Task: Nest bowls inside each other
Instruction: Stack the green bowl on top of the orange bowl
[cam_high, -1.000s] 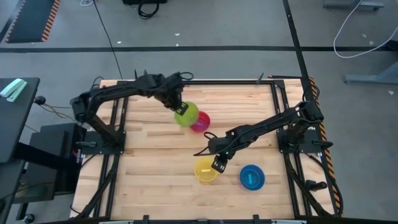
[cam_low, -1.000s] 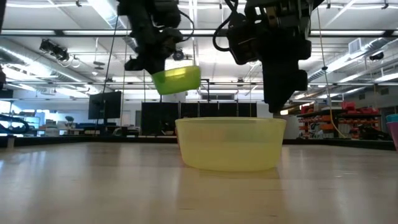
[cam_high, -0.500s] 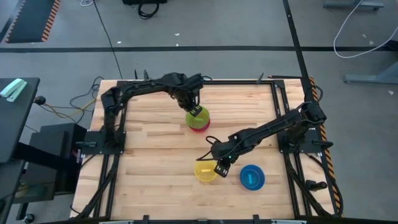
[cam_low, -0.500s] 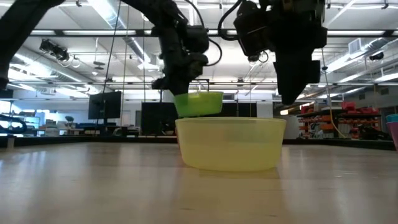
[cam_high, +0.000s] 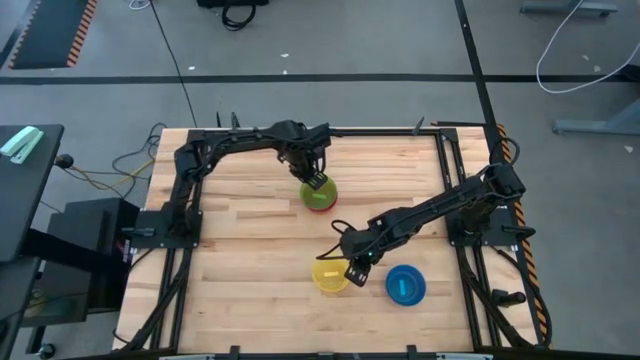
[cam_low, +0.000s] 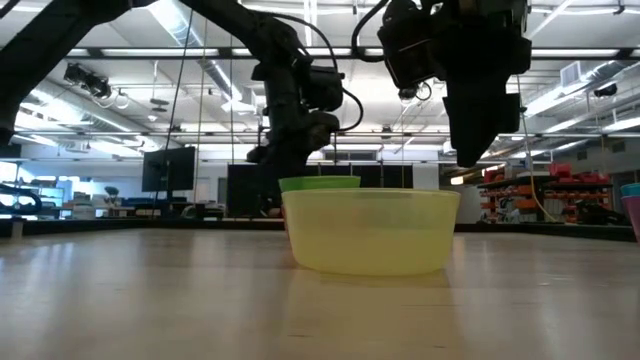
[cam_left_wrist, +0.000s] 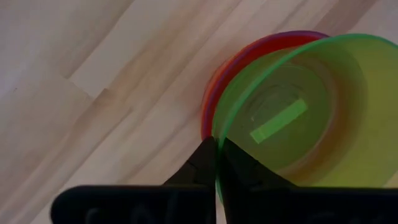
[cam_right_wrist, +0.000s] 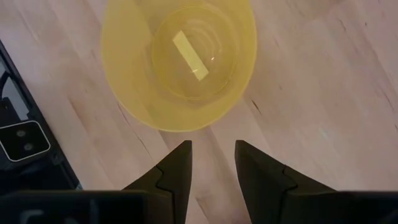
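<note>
A green bowl (cam_high: 319, 190) is held just over a pink-red bowl at the table's middle, toward the far side. Only the pink-red bowl's rim shows around the green bowl. My left gripper (cam_high: 316, 181) is shut on the green bowl (cam_left_wrist: 298, 118). In the low view only the green rim (cam_low: 320, 183) shows, behind the yellow bowl. The yellow bowl (cam_high: 330, 275) stands upright on its base near the near edge. My right gripper (cam_right_wrist: 211, 149) hangs open just beside it, touching nothing. A blue bowl (cam_high: 405, 285) stands to its right. My left gripper pinches the green bowl's rim (cam_left_wrist: 219, 142) with one finger inside the bowl and one outside, coming from above and pointing down. The bowl hangs upright just above the pink-red bowl.
Black frame rails (cam_high: 445, 175) run along the table's edges, with both arm bases mounted at the left and right sides. Bare wood (cam_high: 240, 250) spreads over the table's left and near-left parts.
My left gripper has carried the green bowl toward the table's right and down, from hanging in the air left of the pink-red bowl to hanging just above it. It has stayed shut on the rim. The yellow and blue bowls have not moved.
</note>
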